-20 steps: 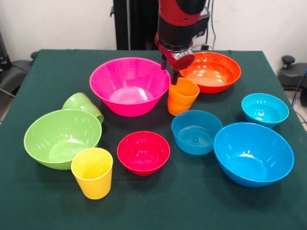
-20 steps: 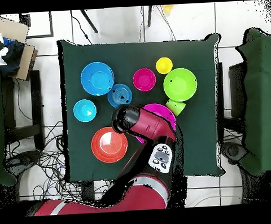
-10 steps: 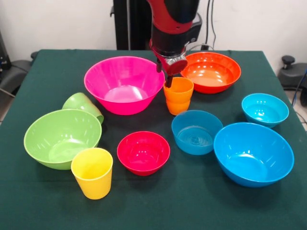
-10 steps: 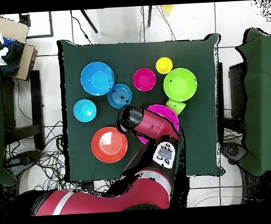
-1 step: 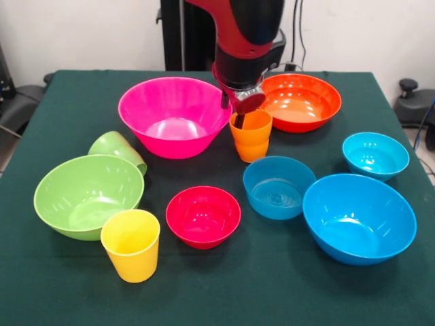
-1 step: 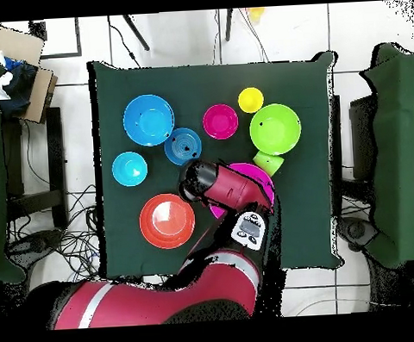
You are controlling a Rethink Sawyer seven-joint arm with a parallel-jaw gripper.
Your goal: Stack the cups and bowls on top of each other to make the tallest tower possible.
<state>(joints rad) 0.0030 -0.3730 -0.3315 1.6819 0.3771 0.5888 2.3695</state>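
My gripper (image 5: 234, 112) is open over the rim of the orange cup (image 5: 251, 139), one finger inside it and one outside. The cup stands upright between the large pink bowl (image 5: 175, 115) and the orange bowl (image 5: 299, 102), touching the pink one. A green cup (image 5: 117, 149) lies on its side against the light green bowl (image 5: 88, 195). The yellow cup (image 5: 130, 244) stands upright at the front. A red bowl (image 5: 203, 216), a mid-size blue bowl (image 5: 279, 187), a small cyan bowl (image 5: 375, 155) and a large blue bowl (image 5: 359, 217) sit apart. In the overhead view the arm (image 6: 220, 186) hides the orange cup.
All bowls rest open side up on the dark green tablecloth (image 5: 224, 292). A cardboard box (image 6: 19, 71) and chairs stand beside the table. Cables lie on the floor (image 6: 67, 245) near the robot's base.
The gripper and the orange cup have shifted left, and the cup went from tilted to upright. The pink bowl has slid left and a little farther back.
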